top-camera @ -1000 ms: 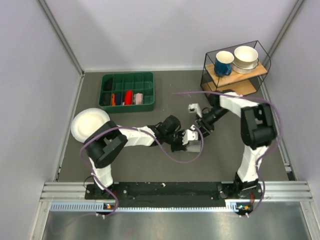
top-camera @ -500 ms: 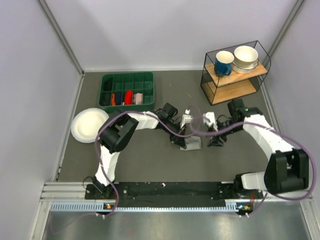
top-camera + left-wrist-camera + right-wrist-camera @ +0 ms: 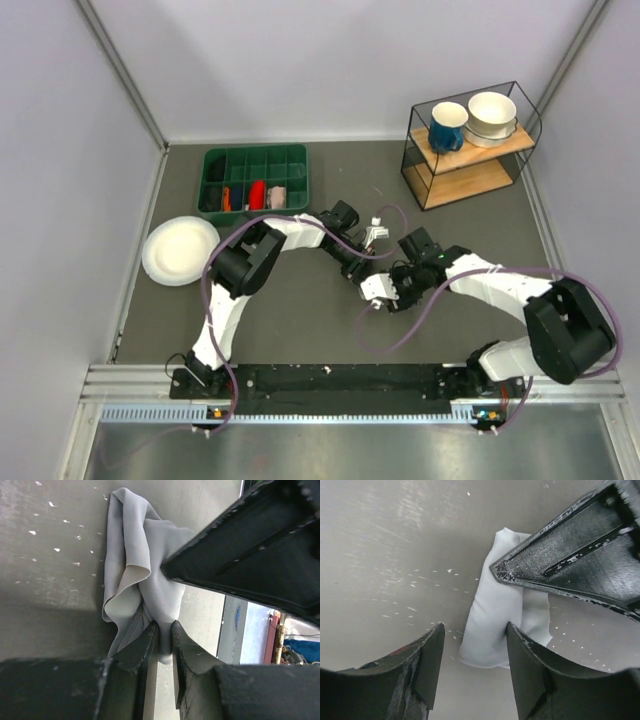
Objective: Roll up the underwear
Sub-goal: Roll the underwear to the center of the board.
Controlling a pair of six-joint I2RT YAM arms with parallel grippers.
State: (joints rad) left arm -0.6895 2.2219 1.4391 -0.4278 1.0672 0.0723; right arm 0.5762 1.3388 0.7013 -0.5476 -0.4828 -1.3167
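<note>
The underwear (image 3: 131, 545) is a light grey crumpled bundle on the grey table. My left gripper (image 3: 165, 636) is shut on its near fold, with fabric pinched between the fingertips. In the right wrist view the underwear (image 3: 492, 615) lies just ahead of my right gripper (image 3: 475, 628), which is open, with its tips to either side of the bundle's near end. Each wrist view shows the other gripper's black finger across the upper right. In the top view the left gripper (image 3: 366, 250) and the right gripper (image 3: 384, 284) meet at mid-table and hide most of the fabric.
A green compartment tray (image 3: 254, 151) with small cloth rolls stands at the back left. A white plate (image 3: 180, 250) lies left of the arms. A wire rack (image 3: 470, 178) at the back right holds a blue mug (image 3: 447, 126) and white bowls (image 3: 492, 114).
My right arm has swung round and its gripper has come to the underwear from the right side. My left gripper has stayed on the fabric while its arm shifted toward the back.
</note>
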